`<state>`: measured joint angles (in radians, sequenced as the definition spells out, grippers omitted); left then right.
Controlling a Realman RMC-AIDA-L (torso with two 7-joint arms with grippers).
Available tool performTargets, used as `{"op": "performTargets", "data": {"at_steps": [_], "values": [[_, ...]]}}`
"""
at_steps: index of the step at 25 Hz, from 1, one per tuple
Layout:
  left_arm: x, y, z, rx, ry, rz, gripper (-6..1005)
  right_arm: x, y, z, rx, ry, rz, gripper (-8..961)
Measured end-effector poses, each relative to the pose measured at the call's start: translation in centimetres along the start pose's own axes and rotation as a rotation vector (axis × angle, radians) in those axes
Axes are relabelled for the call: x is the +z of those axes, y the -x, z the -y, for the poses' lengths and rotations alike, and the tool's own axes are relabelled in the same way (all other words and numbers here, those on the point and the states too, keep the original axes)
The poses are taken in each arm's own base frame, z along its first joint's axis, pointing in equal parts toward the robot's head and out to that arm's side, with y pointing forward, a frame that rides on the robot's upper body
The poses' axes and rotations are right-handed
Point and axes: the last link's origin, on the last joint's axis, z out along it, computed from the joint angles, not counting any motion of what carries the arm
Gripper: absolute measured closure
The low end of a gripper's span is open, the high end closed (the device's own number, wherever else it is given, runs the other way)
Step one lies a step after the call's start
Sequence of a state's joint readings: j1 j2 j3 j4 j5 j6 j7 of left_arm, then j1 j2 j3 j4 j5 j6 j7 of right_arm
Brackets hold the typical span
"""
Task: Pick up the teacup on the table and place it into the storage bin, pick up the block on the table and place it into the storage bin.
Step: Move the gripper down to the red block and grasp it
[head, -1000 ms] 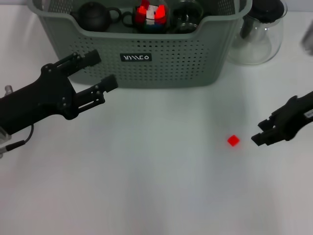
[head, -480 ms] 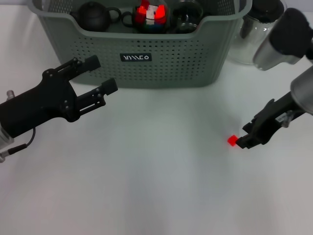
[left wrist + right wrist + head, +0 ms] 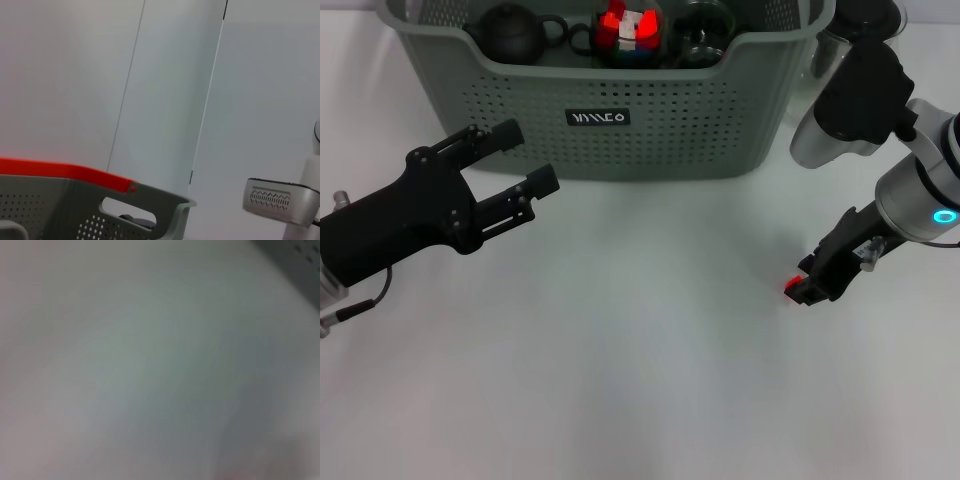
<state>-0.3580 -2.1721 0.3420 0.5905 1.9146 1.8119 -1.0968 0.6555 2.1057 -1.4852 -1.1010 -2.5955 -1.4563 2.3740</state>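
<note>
The small red block lies on the white table at the right, partly covered by my right gripper, which is down right at it. The grey-green storage bin stands at the back centre; its rim and cut-out handle show in the left wrist view. In the bin are a black teapot, a small dark cup, a red, white and blue cube and a glass piece. No teacup shows on the table. My left gripper is open and empty in front of the bin's left side.
A clear glass jug stands right of the bin, partly behind my right arm's grey link. The right wrist view shows only blurred white table and a dark bin corner.
My right arm has swung in over the jug and its gripper has moved left onto the red block. My left gripper has stayed almost still.
</note>
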Motion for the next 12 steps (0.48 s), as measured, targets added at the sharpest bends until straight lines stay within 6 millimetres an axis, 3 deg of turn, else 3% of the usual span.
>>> {"op": "performTargets", "data": {"at_steps": [12], "values": [[-0.01, 0.09, -0.09, -0.003, 0.000, 0.000, 264, 0.95, -0.29, -0.30, 0.002, -0.004, -0.012, 608]]}}
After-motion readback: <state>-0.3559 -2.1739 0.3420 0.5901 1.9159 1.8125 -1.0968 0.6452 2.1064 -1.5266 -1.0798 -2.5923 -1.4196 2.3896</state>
